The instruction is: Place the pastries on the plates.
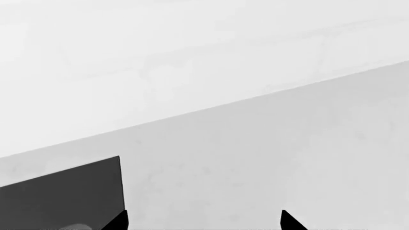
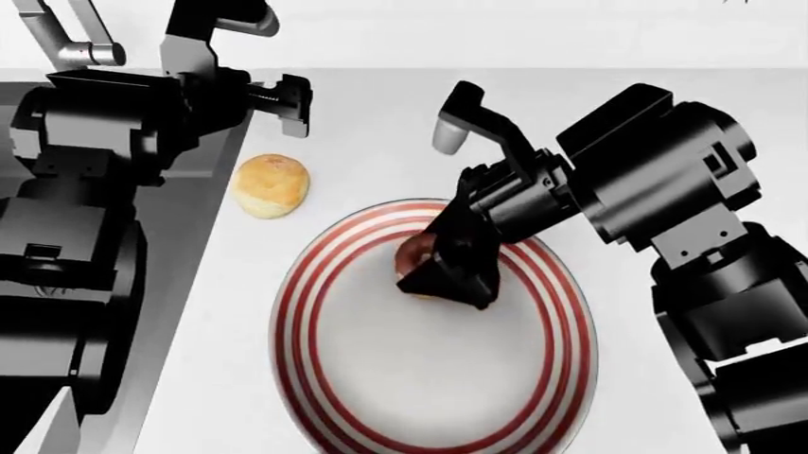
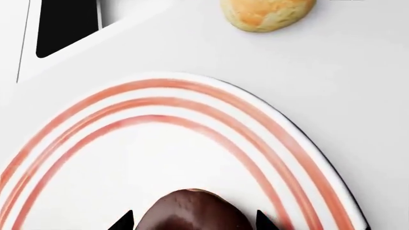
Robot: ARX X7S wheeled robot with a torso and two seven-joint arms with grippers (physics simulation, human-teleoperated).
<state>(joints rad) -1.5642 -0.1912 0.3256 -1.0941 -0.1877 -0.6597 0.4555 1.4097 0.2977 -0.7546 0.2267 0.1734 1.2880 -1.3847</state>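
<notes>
A red-striped plate (image 2: 303,312) (image 3: 307,158) lies on the white counter. My right gripper (image 2: 448,274) (image 3: 195,223) hangs low over the plate's far part, shut on the dark reddish-brown pastry (image 2: 414,253) (image 3: 195,211); its fingertips sit tight against both sides. Whether that pastry touches the plate I cannot tell. The golden-yellow bun (image 2: 271,185) (image 3: 268,13) rests on the counter just beyond the plate's far-left rim. My left gripper (image 2: 288,104) (image 1: 203,225) is open and holds nothing; it is raised behind the bun, facing bare white surface.
A grey recessed strip (image 2: 189,284) runs along the counter's left edge under my left arm. A dark panel (image 1: 64,196) shows by the left fingertip. White counter (image 2: 631,104) stretches behind and to the right of the plate.
</notes>
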